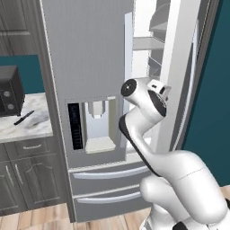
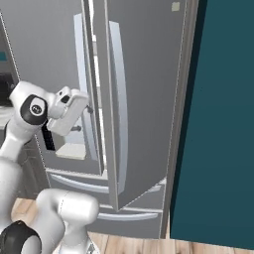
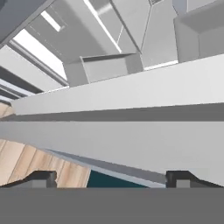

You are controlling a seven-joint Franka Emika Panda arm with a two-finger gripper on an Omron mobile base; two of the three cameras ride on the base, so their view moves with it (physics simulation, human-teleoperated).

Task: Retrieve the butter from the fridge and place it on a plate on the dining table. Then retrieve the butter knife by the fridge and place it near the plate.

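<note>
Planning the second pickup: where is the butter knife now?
In the left base view, the butter knife lies on the marbled counter left of the fridge, just right of the black microwave.

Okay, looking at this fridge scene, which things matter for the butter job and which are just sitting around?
For the job:
- fridge, right door ajar
- butter knife, on the counter left of the fridge
- gripper, fingers spread wide, at the door's edge

Just there:
- microwave
- counter
- cabinets
- teal wall

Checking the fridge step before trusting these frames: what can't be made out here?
- Butter: the fridge interior is mostly hidden in both base views by its doors and the arm.
- Gripper: the hand view's bottom edge cuts its fingertips.
- Butter knife: too small for detail, left base view.
</note>
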